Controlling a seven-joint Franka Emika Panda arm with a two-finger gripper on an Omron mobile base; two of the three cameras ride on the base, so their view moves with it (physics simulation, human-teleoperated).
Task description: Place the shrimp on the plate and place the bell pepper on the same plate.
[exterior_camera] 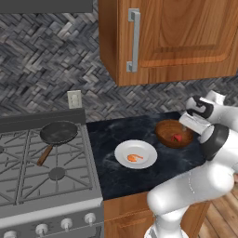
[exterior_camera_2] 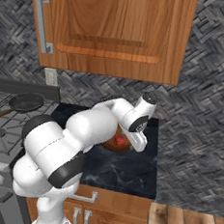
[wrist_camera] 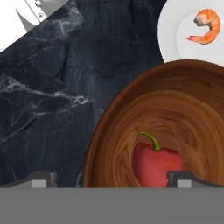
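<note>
The white plate [exterior_camera: 148,160] lies on the dark marble counter, and the orange shrimp [exterior_camera: 135,157] rests on it. In the hand view the shrimp [wrist_camera: 204,27] sits on the plate [wrist_camera: 173,43] at the upper right. To the plate's right stands a brown wooden bowl [exterior_camera: 167,128] holding the red bell pepper [exterior_camera: 177,138]. My gripper [wrist_camera: 113,178] hangs open above the bowl [wrist_camera: 175,105]. The bell pepper [wrist_camera: 155,164] lies between the two fingertips, closer to the right one, and nothing is gripped. From the right base camera the bell pepper [exterior_camera_2: 121,141] shows just beside my hand.
A black frying pan [exterior_camera: 59,132] sits on the grey stove [exterior_camera: 46,186] to the left of the counter [exterior_camera: 116,132]. A wooden wall cabinet [exterior_camera: 176,37] hangs above the counter. The counter ends a little right of the bowl, where wood floor shows.
</note>
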